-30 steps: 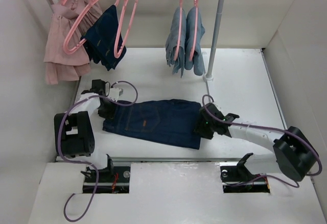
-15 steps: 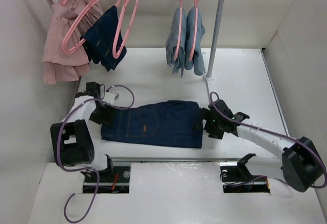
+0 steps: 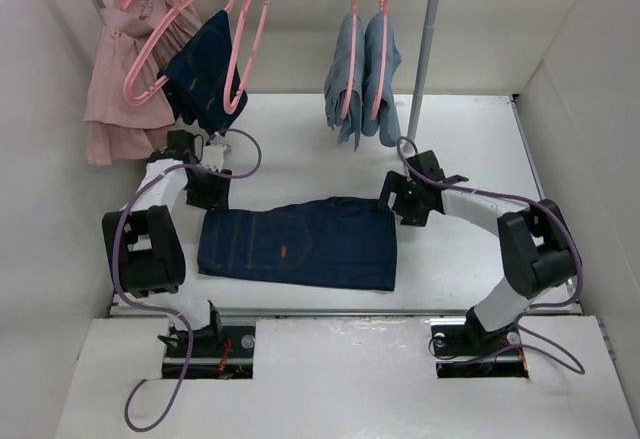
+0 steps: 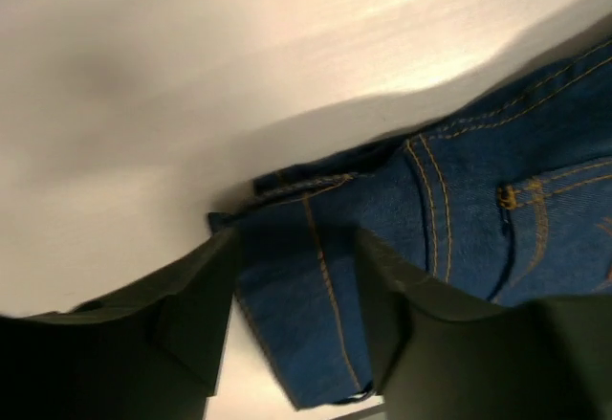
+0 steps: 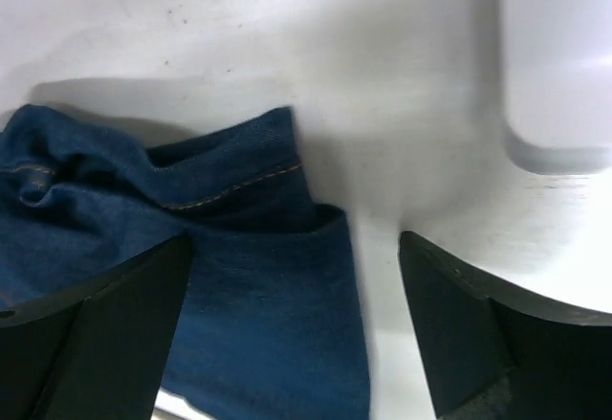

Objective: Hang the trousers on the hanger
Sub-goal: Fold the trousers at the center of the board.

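The trousers [image 3: 298,242], dark navy denim with orange stitching, lie folded flat across the table [image 3: 470,159]. My left gripper [image 3: 207,192] hovers just behind their left end and is open. In the left wrist view the waist corner [image 4: 316,296] shows below the gap between my fingers [image 4: 191,315], not pinched. My right gripper [image 3: 400,199] stands wide open just behind the right end, with the hem corner [image 5: 277,315] under its gap. Several pink hangers hang from the rail at the back left; one hanger [image 3: 252,34] hangs beside a small navy garment [image 3: 205,71].
A pink garment [image 3: 125,89] hangs at the far left of the rail. Light blue-grey jeans [image 3: 362,74] hang on pink hangers at the middle. The rack's pole [image 3: 422,59] stands on a white foot [image 5: 555,66] close behind my right gripper. White walls close in both sides.
Both grippers have opened, let go of the trousers' ends and drawn back toward the rail. The trousers now lie flatter and squarer on the table.
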Robot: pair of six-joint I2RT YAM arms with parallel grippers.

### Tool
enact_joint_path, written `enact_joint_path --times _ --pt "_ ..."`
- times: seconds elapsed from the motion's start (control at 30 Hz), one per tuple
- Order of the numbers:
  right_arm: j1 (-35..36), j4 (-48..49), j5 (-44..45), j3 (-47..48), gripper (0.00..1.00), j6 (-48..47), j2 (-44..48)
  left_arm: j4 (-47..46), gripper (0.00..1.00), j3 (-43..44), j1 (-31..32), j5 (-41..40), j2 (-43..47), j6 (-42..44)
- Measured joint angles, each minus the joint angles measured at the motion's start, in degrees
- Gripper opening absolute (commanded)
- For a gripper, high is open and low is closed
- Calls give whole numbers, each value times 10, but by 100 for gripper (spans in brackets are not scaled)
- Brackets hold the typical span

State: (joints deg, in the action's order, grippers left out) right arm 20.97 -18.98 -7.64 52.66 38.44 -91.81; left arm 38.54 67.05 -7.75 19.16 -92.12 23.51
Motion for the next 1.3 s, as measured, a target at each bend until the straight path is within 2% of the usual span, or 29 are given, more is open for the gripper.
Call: enact_joint_path --times 0.07,0.1,0.17,0.2,0.37,0.6,0.77,0.8,0.83,0.87,0.9,0.93,1.0,1.03,1.2,1.27,1.3 --pt "0 12 -12 6 85 -3 -17 -15 30 -24 10 -12 -12 -9" --pt "0 22 -16 6 65 -3 -18 -18 21 -36 14 -17 -16 -11" --pt "-2 34 -24 6 34 -4 -21 -26 0 -57 18 -23 -19 -17" --pt "-3 40 -28 4 0 -3 -22 -31 0 -65 18 -25 -19 -19" --pt "-21 53 -37 -3 0 14 -23 -57 0 -79 18 -35 -5 -35" --pt "-30 69 -13 -10 0 36 44 -107 0 -102 24 -57 141 -61" --pt "-45 86 -16 -1 0 30 15 -159 0 -155 45 -80 127 -65" --pt "-48 85 -18 2 22 26 -2 -161 0 -163 53 -87 113 -65" --pt "-50 85 -19 4 38 24 -18 -163 1 -168 58 -91 104 -65" --pt "-52 85 -18 6 52 19 -33 -164 9 -170 62 -97 96 -65" --pt "-54 81 -17 8 68 13 -44 -166 30 -170 64 -105 93 -66" --pt "-56 77 -16 9 73 12 -52 -168 39 -170 65 -110 93 -62" --pt "-60 78 -16 24 86 3 -49 -165 48 -163 65 -126 93 -66" --pt "-60 78 -15 29 100 0 -45 -164 51 -158 65 -135 93 -66" --pt "-48 54 14 28 100 -15 19 -146 53 -153 66 -143 135 -12" --pt "-37 51 24 23 100 -19 60 -124 52 -158 70 -123 186 54" --pt "-32 50 30 19 100 -21 80 -108 46 -165 72 -109 221 92"
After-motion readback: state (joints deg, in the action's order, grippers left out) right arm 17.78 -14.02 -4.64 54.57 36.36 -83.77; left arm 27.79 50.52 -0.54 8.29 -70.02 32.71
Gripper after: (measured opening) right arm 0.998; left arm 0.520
